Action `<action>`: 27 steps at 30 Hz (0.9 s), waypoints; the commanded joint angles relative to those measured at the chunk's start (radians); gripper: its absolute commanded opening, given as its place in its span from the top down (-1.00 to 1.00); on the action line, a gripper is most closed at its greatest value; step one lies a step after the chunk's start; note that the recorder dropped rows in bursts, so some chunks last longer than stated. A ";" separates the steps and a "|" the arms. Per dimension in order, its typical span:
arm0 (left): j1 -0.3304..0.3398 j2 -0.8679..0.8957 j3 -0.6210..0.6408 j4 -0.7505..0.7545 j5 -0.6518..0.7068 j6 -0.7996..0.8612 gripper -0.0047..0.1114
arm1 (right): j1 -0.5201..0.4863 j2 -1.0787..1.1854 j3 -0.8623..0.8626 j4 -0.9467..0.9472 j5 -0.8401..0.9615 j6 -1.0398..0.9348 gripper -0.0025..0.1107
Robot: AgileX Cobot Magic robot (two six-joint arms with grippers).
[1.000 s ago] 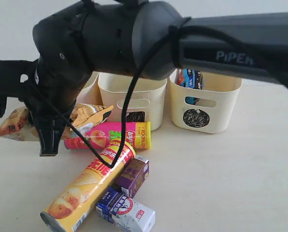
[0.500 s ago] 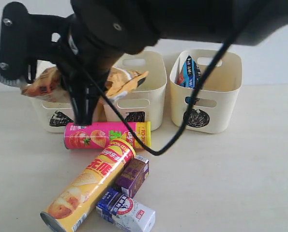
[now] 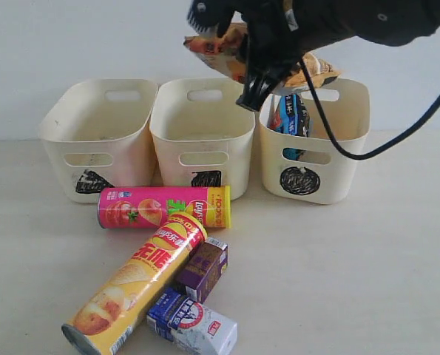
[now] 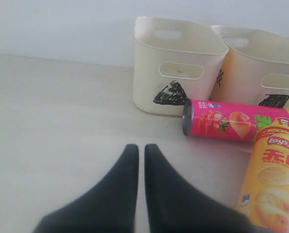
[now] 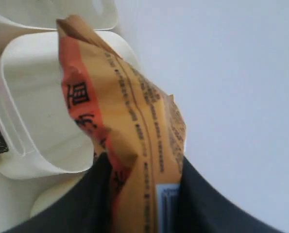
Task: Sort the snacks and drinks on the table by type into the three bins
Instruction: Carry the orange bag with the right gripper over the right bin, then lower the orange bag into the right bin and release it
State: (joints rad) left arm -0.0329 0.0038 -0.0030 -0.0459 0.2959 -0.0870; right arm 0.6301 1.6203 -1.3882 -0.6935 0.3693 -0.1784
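Note:
My right gripper [image 3: 260,83] [image 5: 142,167] is shut on the orange-tan crinkly bag [image 3: 218,50] [image 5: 129,126], held high above the gap between the square bin [image 3: 201,140] and the circle bin [image 3: 319,159]. The blue-black bag [image 3: 289,118] stands inside the circle bin. The triangle bin [image 3: 94,144] [image 4: 176,65] looks empty. In front of the bins lie the pink tube [image 3: 164,207] [image 4: 231,120], the yellow tube [image 3: 134,285] [image 4: 273,179], the purple carton [image 3: 202,270] and the blue-and-white carton [image 3: 192,323]. My left gripper [image 4: 138,148] is shut and empty, low over bare table left of the tubes.
A cable loops down from the right arm over the circle bin [image 3: 367,148]. A plain white wall stands behind the bins. Bare tabletop [image 3: 353,281] spreads right of the cartons and left of the triangle bin [image 4: 47,107].
The right arm lifted the orange-tan bag from the table's left side and carried it up and right, from over the triangle bin to above the square and circle bins.

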 commanded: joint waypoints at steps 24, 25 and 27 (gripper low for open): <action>0.003 -0.004 0.003 0.005 -0.004 0.001 0.84 | -0.391 0.220 0.151 0.592 -0.856 0.238 0.96; 0.003 -0.004 0.003 0.005 -0.004 0.001 0.84 | -0.391 0.229 0.151 0.651 -0.864 0.212 0.96; 0.003 -0.004 0.003 0.005 -0.004 0.001 0.84 | -0.391 0.248 0.151 0.730 -0.880 0.178 0.96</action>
State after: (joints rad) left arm -0.0329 0.0038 -0.0030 -0.0443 0.2959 -0.0870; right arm 0.2463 1.8558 -1.2353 -0.0901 -0.4502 0.0559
